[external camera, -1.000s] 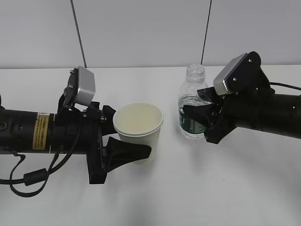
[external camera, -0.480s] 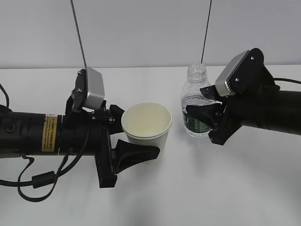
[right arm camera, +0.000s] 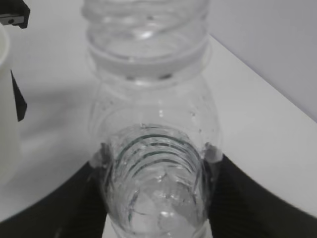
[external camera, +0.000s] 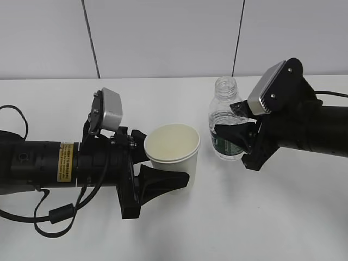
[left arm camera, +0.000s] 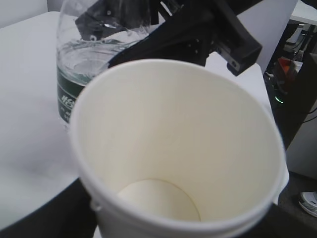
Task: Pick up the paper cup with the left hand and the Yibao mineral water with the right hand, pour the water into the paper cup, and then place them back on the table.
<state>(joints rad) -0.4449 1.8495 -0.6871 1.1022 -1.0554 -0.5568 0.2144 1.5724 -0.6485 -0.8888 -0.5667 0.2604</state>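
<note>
Already the left hand [external camera: 163, 171] clasps the empty, easily crushed paper cup [external camera: 172, 152] mid-wall at the table [external camera: 272, 217] centre, while at its three o'clock the right hand [external camera: 231, 133] grips the slippery, part-full Yibao mineral water [external camera: 224, 128] around its label

Print on the bottle label [external camera: 221, 145] and yellow arm label [external camera: 66, 162] is illegible.

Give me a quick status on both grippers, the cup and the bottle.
Left gripper shut on paper cup, empty inside. Right gripper shut on Yibao mineral water, upright, capless, part full. Table between them shows nothing in the way.
</note>
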